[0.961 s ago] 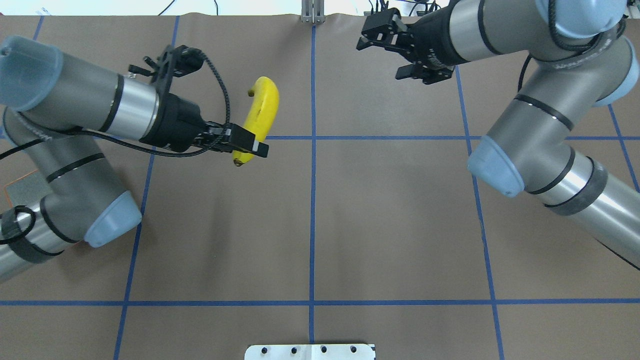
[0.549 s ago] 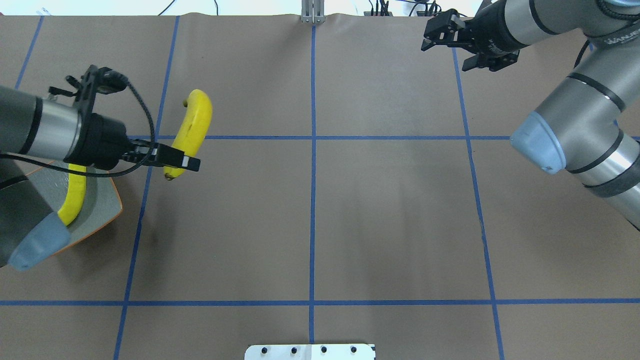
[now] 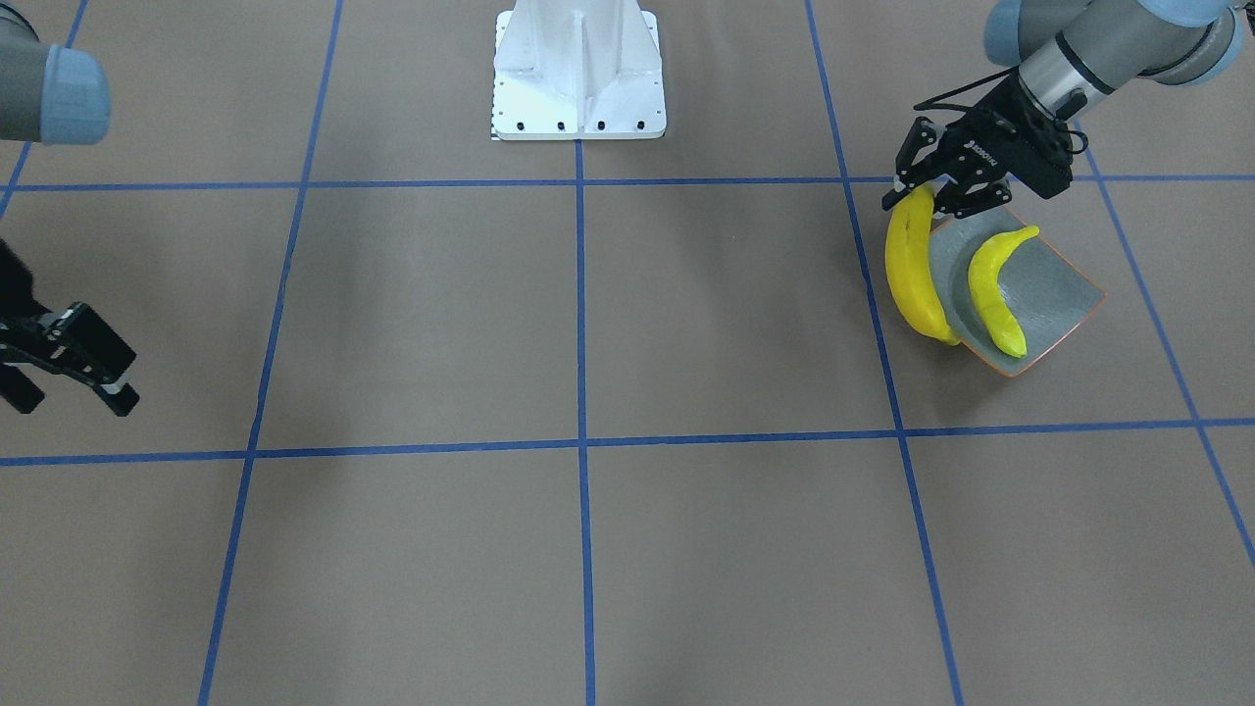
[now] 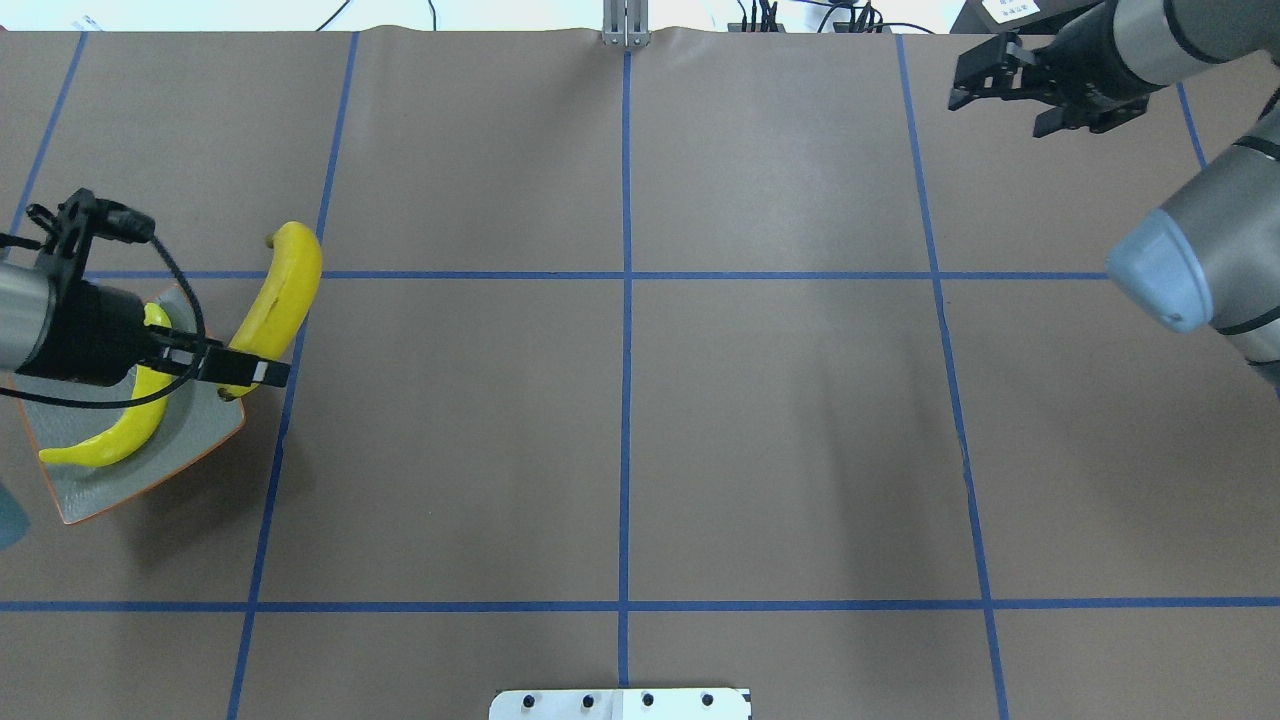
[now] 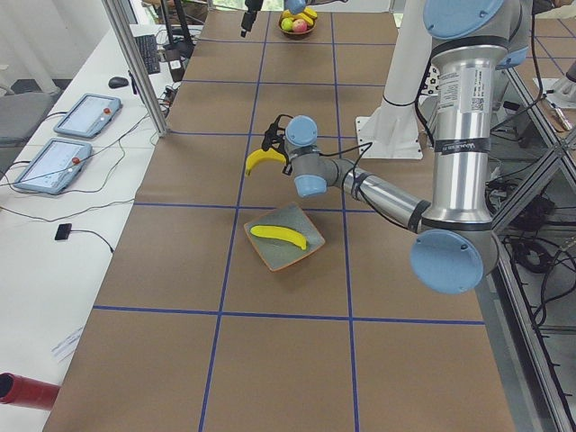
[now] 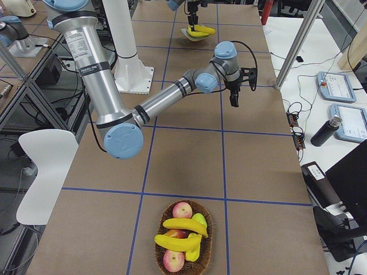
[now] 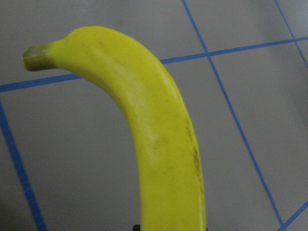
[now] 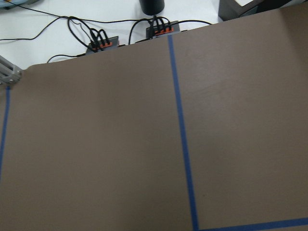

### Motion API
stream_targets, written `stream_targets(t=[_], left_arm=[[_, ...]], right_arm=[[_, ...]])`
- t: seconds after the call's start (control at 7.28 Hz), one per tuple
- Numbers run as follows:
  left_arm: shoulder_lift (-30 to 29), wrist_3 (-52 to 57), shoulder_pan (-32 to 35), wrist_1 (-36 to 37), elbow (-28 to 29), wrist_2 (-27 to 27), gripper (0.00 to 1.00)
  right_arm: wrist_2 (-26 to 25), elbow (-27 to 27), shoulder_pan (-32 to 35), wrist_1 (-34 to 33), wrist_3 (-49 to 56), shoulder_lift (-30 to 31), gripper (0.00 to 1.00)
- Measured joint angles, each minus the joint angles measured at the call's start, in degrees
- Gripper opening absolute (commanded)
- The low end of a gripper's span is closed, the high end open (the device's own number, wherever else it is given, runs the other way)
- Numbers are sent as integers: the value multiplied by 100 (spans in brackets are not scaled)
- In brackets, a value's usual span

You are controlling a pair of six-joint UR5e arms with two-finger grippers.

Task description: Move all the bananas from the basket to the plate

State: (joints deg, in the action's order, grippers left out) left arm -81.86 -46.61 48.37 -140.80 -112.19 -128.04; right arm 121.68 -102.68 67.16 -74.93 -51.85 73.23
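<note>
Left hand [image 4: 245, 372] clamped on one end of a yellow banana [image 4: 285, 290], raised near the plate [image 4: 190, 432], second banana [image 4: 118, 437] lying in the plate, right hand [image 3: 71, 396] spread open, empty, over the worktop [image 4: 640, 430], basket [image 6: 209, 234] well apart.

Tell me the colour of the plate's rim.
Orange-brown; the plate shows it best in the overhead exterior view.

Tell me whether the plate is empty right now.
No, one banana lies on the plate, while the left gripper holds a second banana.
</note>
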Motion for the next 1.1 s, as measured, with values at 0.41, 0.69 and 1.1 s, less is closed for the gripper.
stream_targets(t=[0.41, 0.69, 1.1], left_arm=[[821, 1072, -35, 4, 33, 321, 40], [910, 1325, -98, 15, 173, 357, 91], [864, 1663, -163, 12, 348, 882, 100]], right_arm=[[510, 599, 855, 4, 1548, 231, 100], [700, 946, 1224, 6, 2165, 238, 100], [765, 1132, 1341, 21, 2331, 207, 100]])
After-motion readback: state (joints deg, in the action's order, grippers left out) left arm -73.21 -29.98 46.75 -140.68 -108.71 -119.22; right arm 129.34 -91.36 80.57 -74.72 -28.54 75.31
